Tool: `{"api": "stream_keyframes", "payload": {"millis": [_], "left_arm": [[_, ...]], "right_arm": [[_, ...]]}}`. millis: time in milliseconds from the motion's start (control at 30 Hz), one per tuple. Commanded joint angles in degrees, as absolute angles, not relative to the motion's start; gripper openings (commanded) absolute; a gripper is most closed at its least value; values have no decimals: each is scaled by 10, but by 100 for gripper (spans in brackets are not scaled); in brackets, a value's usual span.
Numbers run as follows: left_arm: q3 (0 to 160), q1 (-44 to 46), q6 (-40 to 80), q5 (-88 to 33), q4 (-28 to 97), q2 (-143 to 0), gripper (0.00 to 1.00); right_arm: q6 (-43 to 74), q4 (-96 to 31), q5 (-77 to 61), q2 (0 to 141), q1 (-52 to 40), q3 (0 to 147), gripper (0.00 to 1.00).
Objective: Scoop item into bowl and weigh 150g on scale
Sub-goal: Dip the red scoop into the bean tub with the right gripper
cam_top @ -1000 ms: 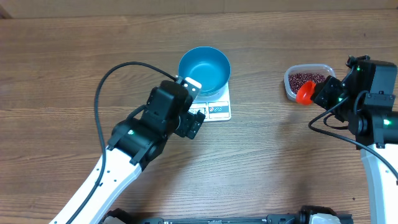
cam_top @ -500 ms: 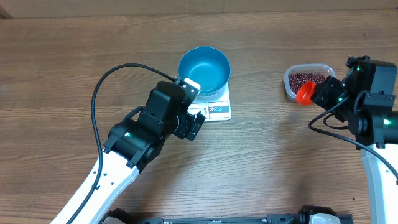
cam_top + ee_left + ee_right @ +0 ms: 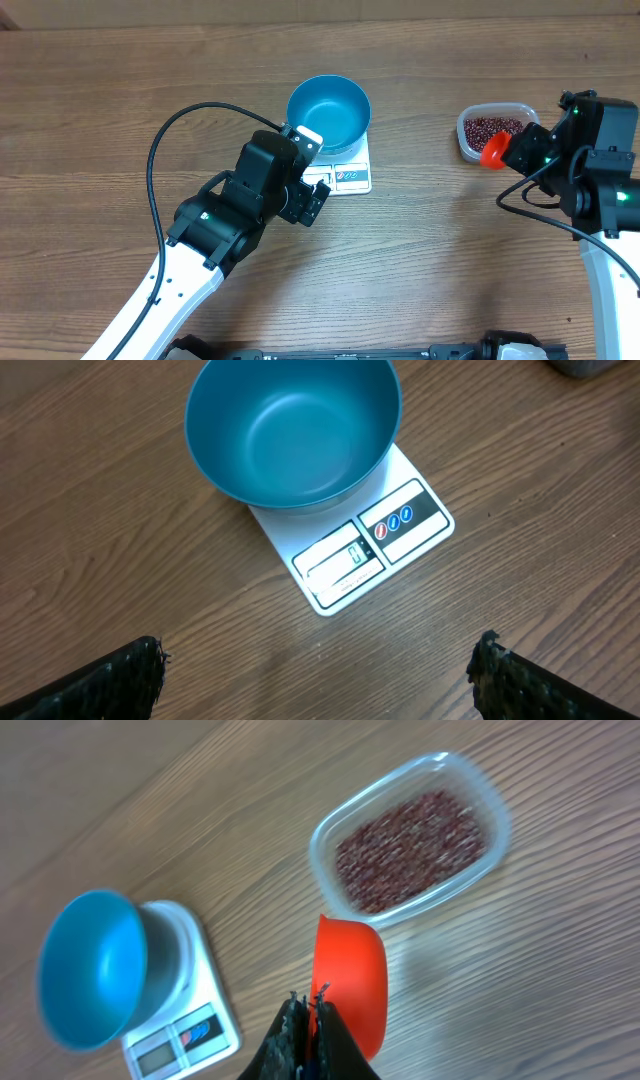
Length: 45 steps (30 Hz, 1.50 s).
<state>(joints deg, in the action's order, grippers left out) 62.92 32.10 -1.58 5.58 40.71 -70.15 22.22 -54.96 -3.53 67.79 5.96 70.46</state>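
The left arm reaches up from the near edge of the table, with a black cable looping off its left side. The left gripper hangs over bare wood just short of the scale, its jaws spread wide and holding nothing. Only the two dark fingertips show, at the bottom corners of the left wrist view. The scale lies flat just beyond them, white, with its display and its button panel along the edge facing the gripper. The bowl stands upright on the far part of the scale, overhanging the platform on three sides, and its blue inside is bare. On the right, well apart from the scale, the right gripper has its jaws pinched together on the near end of a red scoop. The scoop sticks out ahead of the fingers, and in the image its far edge lines up with the near rim of the tub. Whether scoop and tub touch, or how far apart in height they are, cannot be told. The tub is clear plastic with rounded corners, and it stands near the table's far right. The beans lie in it as a loose dark red layer covering its floor.
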Motion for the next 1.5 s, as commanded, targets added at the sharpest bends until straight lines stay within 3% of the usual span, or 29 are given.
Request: {"api": "stream_keyframes", "payload": {"millis": [0,100,467,900,1467], "left_arm": [[628,318,-8,49,405,-696,100],[628,318,-8,49,405,-696,99],[628,318,-8,49,405,-696,100],[628,318,-8,49,405,-696,99],[628,318,-8,49,405,-696,100]], "right_arm": [[170,-533,57,689,62,721,4],[102,-512,81,712,62,721,4],[37,-417,81,832,62,721,4],[-154,-351,81,896,62,721,4],[-228,-324,79,965,69,719,4]]}}
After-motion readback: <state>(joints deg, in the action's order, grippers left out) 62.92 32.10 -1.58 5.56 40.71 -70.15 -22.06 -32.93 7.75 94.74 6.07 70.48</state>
